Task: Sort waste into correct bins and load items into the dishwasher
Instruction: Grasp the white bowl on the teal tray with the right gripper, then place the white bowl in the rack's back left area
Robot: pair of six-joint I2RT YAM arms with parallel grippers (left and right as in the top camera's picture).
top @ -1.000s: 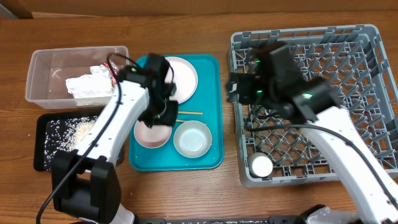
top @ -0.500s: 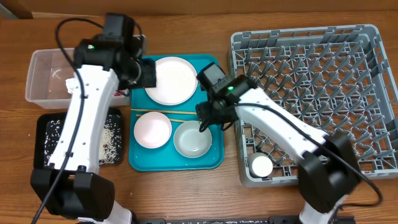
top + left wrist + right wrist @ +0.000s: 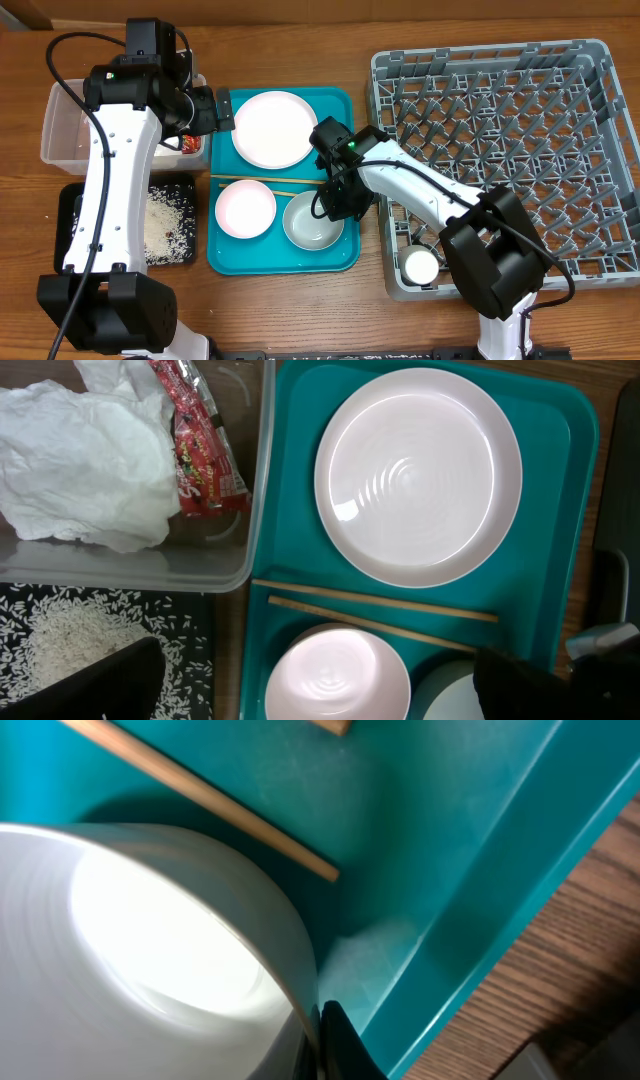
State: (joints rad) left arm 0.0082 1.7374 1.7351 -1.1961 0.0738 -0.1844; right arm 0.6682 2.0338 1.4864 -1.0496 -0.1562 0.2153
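My right gripper (image 3: 335, 206) is clenched on the rim of the white bowl (image 3: 305, 226), on the side toward the dish rack (image 3: 500, 130). The bowl sits in the teal tray (image 3: 340, 108), with the chopsticks (image 3: 265, 180) just beyond it. My left gripper (image 3: 222, 107) hangs released, jaws wide, above the tray's edge, between the clear tub (image 3: 60, 130) and the plate (image 3: 274, 128). The napkin (image 3: 80, 460) and the red wrapper (image 3: 205, 450) lie in the tub.

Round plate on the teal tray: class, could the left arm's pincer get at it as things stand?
Probably yes: the plate lies bare, and the open left pincer hovers just beside its rim.
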